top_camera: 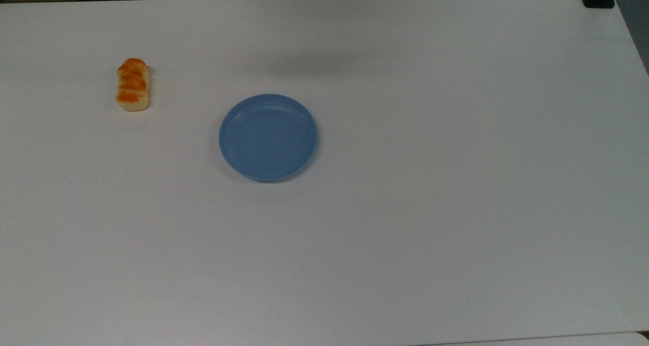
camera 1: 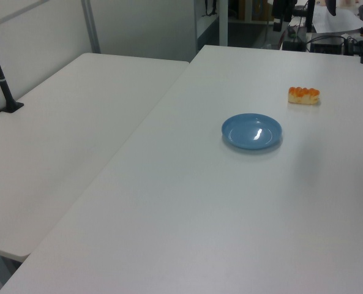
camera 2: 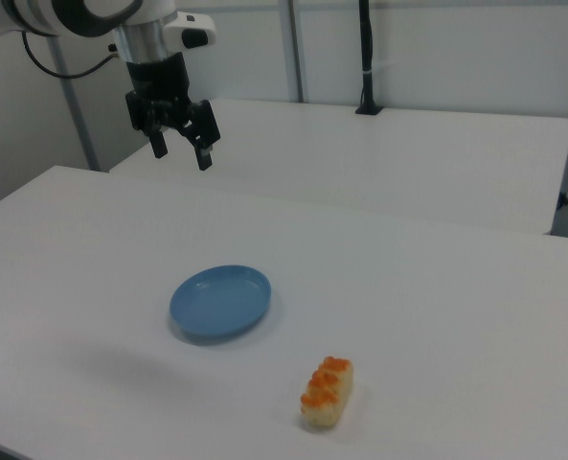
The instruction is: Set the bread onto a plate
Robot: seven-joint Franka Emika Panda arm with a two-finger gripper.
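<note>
Bread (top_camera: 133, 84): small oblong bun, pale cream with glossy orange-brown stripes, lying flat on the white counter (top_camera: 405, 234), well apart from the plate (top_camera: 268, 137) and toward the top view's left. Probably light and somewhat soft, with a slick-looking glaze; best taken across the short width, on the pale flanks at mid-length, with gentle closure to avoid crushing or squeezing it out sideways. Not yet touched; task judged at its start.

Plate: round, shallow, light blue, raised rim, nothing on it, near the counter's middle. Low rim, so only a small lift needed to clear it.

End effector (camera 2: 180, 144): seen in the right view, high above the counter beyond the plate, fingers spread apart and holding nothing, pointing downward.

Differences between views: top view gives the true plan, with the bread's long axis running up and down the picture and the gap to the plate laid out plainly. Left view places the bread (camera 1: 303, 95) beyond the plate (camera 1: 251, 131) and adds a second, adjoining table. Right view supplies the arm's height and the bread's (camera 2: 328, 391) thickness, nearest the camera.
</note>
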